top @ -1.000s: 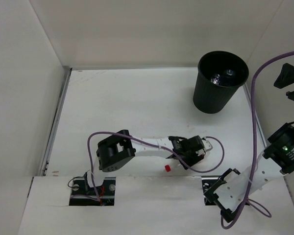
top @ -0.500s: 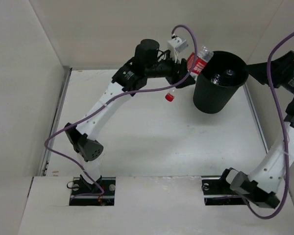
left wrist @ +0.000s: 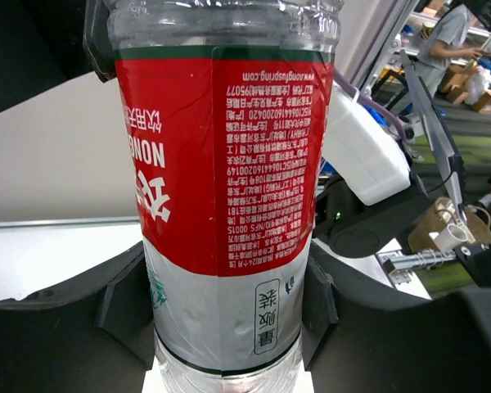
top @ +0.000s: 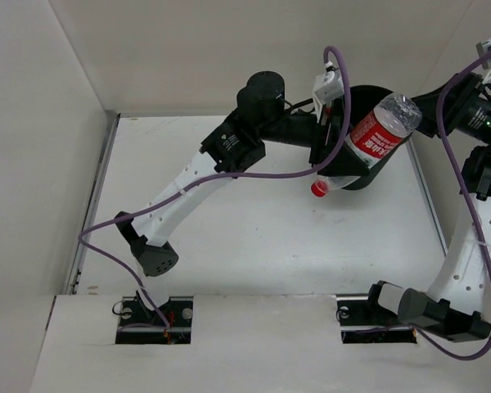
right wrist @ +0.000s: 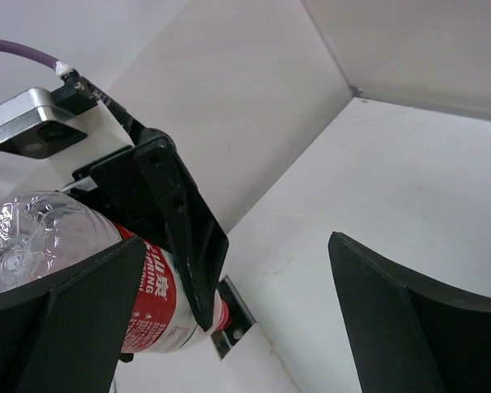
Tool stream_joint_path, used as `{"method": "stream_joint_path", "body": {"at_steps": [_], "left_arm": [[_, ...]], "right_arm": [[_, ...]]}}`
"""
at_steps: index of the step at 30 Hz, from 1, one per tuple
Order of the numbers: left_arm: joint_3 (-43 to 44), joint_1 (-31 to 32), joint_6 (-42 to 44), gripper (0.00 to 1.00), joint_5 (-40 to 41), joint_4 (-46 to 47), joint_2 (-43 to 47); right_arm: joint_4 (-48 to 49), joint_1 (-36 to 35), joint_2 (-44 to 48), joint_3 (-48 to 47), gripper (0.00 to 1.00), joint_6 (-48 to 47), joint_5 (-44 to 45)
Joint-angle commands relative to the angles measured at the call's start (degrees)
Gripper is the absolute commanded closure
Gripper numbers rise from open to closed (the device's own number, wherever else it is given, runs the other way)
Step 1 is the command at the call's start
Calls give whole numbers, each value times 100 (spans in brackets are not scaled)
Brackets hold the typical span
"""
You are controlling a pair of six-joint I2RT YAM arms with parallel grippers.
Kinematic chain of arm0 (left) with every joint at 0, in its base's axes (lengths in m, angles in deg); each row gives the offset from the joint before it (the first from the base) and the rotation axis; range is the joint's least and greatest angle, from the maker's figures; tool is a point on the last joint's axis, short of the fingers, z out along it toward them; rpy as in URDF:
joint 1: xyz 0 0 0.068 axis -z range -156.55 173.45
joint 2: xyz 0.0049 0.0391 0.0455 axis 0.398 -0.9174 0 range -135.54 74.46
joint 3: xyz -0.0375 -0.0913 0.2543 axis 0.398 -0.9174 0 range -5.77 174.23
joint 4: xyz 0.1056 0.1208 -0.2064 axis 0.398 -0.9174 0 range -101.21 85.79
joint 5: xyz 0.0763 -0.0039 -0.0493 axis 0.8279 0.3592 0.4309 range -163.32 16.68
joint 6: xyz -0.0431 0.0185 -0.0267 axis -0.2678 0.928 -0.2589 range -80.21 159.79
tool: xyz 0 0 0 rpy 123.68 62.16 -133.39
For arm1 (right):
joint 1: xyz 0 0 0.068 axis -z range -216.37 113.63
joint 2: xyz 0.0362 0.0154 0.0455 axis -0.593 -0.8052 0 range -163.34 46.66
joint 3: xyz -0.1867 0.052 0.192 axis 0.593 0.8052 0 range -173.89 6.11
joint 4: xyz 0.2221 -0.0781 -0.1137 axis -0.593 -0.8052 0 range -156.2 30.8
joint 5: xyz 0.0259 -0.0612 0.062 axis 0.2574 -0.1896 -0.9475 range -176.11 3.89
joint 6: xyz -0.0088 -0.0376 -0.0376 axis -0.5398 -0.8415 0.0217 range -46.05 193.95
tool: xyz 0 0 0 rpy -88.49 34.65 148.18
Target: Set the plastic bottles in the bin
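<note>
The red-labelled bottle [top: 376,135] is clamped in the left gripper [top: 337,147] — cap down — over the bin [top: 367,94]; the right gripper [right wrist: 237,319] is held spread wide.

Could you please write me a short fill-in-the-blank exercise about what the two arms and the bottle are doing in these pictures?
1. The left gripper is shut on a clear plastic bottle whose label is ____.
2. In the top view, that bottle covers much of the round black ____.
3. The right gripper has its jaws ____ and holds nothing.

Missing words: red; bin; open.
</note>
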Motion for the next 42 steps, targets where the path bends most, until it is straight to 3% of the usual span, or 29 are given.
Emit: {"method": "stream_joint_path", "body": {"at_steps": [1, 7, 11, 13, 18, 25, 38, 42], "left_arm": [[152, -25, -244, 89, 52, 20, -249], [531, -183, -235, 89, 25, 55, -391], [487, -420, -191, 89, 60, 47, -426], [522, -543, -182, 89, 60, 47, -487], [619, -693, -182, 89, 52, 55, -566], [540, -720, -182, 89, 16, 55, -417], [268, -359, -165, 88, 8, 20, -250], [153, -263, -165, 87, 16, 55, -320]], "right_arm": [[1202, 68, 349, 34, 0, 472, -69], [598, 1630, 429, 149, 0, 94, 966], [-500, 2055, 657, 0, 0, -1098, 1827], [-1264, 1828, 762, -105, 0, -1950, 2162], [-2646, 485, 929, -45, 0, -3587, 2541], [-3175, -1626, 1018, 193, 0, -4468, 4077], [-3078, -2015, 210, -404, 0, -4688, 4247], [-3026, -2076, 78, -589, 16, -4662, 4168]]}}
